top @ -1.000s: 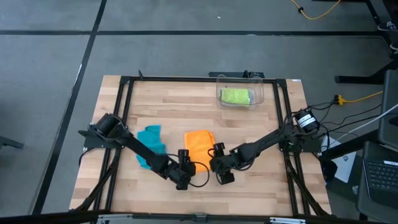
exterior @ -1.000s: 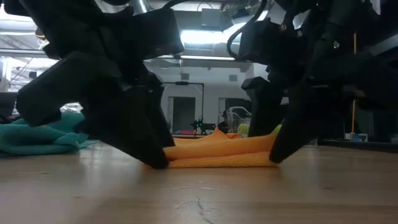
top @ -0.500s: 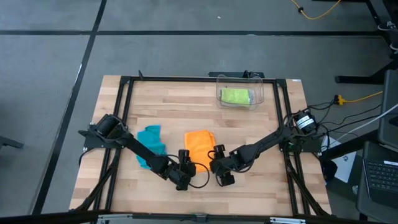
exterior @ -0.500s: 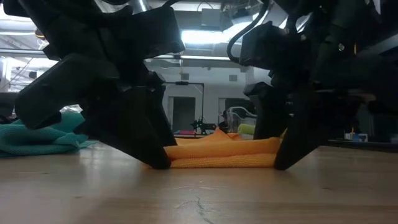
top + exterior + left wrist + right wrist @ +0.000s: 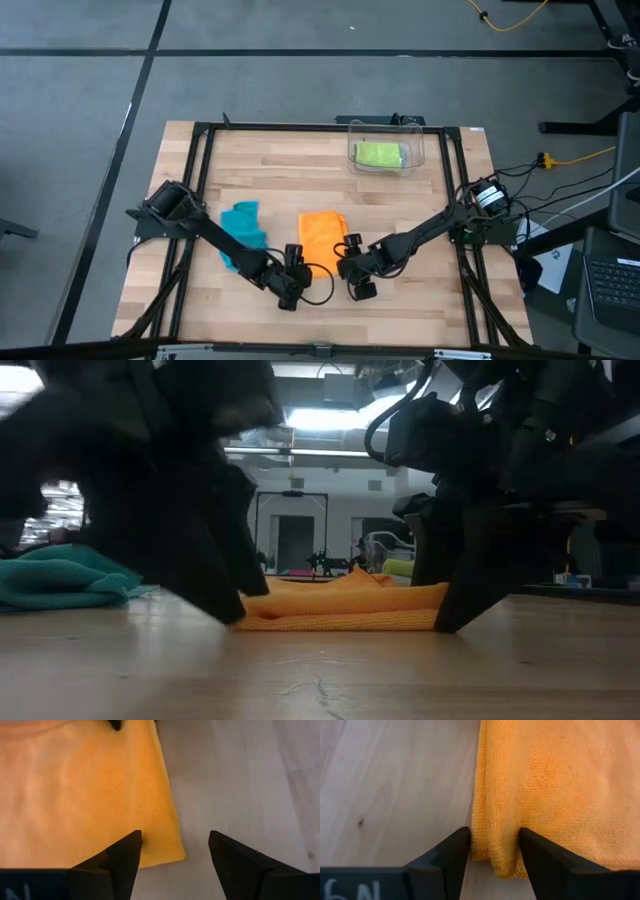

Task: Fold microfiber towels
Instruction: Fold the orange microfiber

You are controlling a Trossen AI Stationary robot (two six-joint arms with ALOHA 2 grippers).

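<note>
The orange towel lies folded and flat on the wooden table, its layered near edge facing the low camera. My left gripper stands open at the towel's near left corner, which lies between its fingers. My right gripper is open, straddling the near right corner. A teal towel lies crumpled left of the orange one. A lime green towel sits in the clear bin. My right gripper comes slanting down from the table's right. One finger stands on the wood against the towel's side edge; the other lies over the cloth. The layered corner bulges between them and stays on the table. Whether my left gripper touches the towel, I cannot tell.
The clear plastic bin stands at the table's far edge. A black frame runs round the tabletop. Bare wood lies along the near edge and at the far left.
My left gripper has shifted a little toward the table's left, along the orange towel's near edge, and shows blurred in the low view. The towel has stayed flat where it was.
</note>
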